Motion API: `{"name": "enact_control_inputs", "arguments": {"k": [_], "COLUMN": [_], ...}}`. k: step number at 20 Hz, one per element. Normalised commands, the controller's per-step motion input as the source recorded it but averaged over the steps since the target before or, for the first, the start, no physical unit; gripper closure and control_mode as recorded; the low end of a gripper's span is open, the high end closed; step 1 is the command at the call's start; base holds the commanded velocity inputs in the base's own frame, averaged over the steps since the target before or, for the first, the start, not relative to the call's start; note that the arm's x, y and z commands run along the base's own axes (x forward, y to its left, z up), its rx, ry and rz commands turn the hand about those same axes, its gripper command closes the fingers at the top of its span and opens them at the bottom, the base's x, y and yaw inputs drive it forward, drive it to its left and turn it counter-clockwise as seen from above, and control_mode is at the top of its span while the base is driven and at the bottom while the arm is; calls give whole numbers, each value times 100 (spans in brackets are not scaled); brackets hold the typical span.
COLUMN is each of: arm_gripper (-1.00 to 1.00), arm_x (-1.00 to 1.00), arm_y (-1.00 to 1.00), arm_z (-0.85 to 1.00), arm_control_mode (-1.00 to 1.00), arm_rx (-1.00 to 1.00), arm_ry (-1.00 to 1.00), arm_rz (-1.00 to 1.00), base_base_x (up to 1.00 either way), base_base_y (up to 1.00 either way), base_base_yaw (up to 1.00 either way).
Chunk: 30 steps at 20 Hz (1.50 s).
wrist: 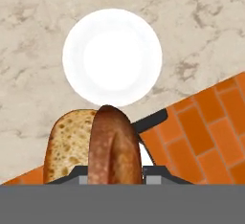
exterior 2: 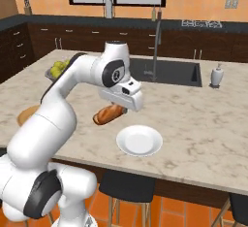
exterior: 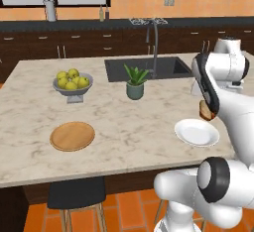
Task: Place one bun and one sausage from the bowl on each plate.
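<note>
My gripper (exterior 2: 117, 107) hangs well above the counter, on the near side of the white plate (exterior 2: 139, 140), and is shut on a brown bun (exterior 2: 107, 115). In the hand view the bun (wrist: 67, 141) shows a tan speckled face beside a dark rounded part; I cannot tell whether that part is its crust or a sausage. The white plate (wrist: 112, 58) lies bare ahead of the fingers, near the counter's front edge (exterior: 197, 132). The tan wooden plate (exterior: 72, 136) lies bare at the front left. The bowl is out of view.
A grey pedestal bowl of yellow-green fruit (exterior: 73, 84) and a small potted plant (exterior: 135, 83) stand mid-counter. Behind them are the sink (exterior: 149, 68) and a soap dispenser (exterior 2: 216, 76). Dark stools (exterior: 77, 194) stand below the counter's front edge.
</note>
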Motion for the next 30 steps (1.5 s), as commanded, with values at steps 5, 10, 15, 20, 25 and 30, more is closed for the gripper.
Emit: {"name": "enact_control_inputs", "arguments": {"k": [5,10,15,20,25,30], "arm_gripper": [100,100,100,100,-100,-100], "arm_x": [56,46,40,77,65,48], "arm_y": [-7,-21,-45,-11,-9,-33], "arm_z": [-100,-96,-62,-39,-46,-24], "arm_control_mode": [-100,-100,-100,-100,-100,-100], "arm_rx": [0,0,0,0,0,3], "arm_ry": [-1,0,0,5,3,1], "arm_rz": [-16,-17,-16,-11,-8,-3], "base_base_x": [0,0,0,0,0,0], "base_base_y": [0,0,0,0,0,0], "base_base_yaw": [0,0,0,0,0,0]}}
